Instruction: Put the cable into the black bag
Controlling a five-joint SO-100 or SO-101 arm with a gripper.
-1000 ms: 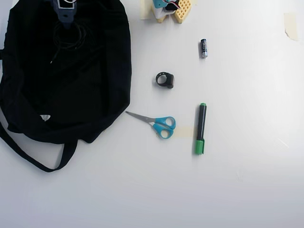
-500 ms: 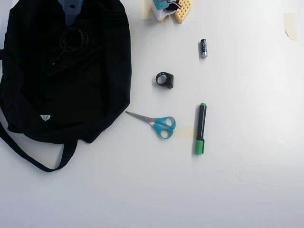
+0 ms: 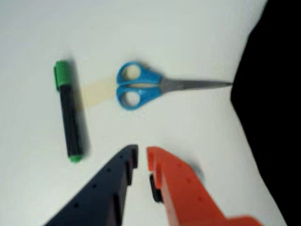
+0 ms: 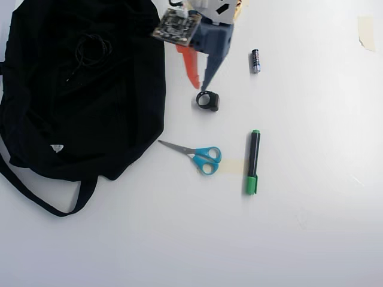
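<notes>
In the wrist view the gripper [image 3: 142,157] hung nearly closed and empty over the table [image 3: 188,37], scissors [image 3: 141,86] and marker [image 3: 68,113] beyond. Overhead, the cable [image 4: 91,49] lay, apparently loose, in the bag [image 4: 78,95].

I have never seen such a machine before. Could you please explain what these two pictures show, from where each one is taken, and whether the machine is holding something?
It is a small robot arm ending in a two-finger pincer, one finger orange, one dark blue. One picture looks straight down at the table; the other comes from a camera on the arm's wrist. On the table lie a black bag with the cable in it, scissors, a marker, a black ring and a battery. The pincer holds nothing; its fingers are nearly together.
</notes>
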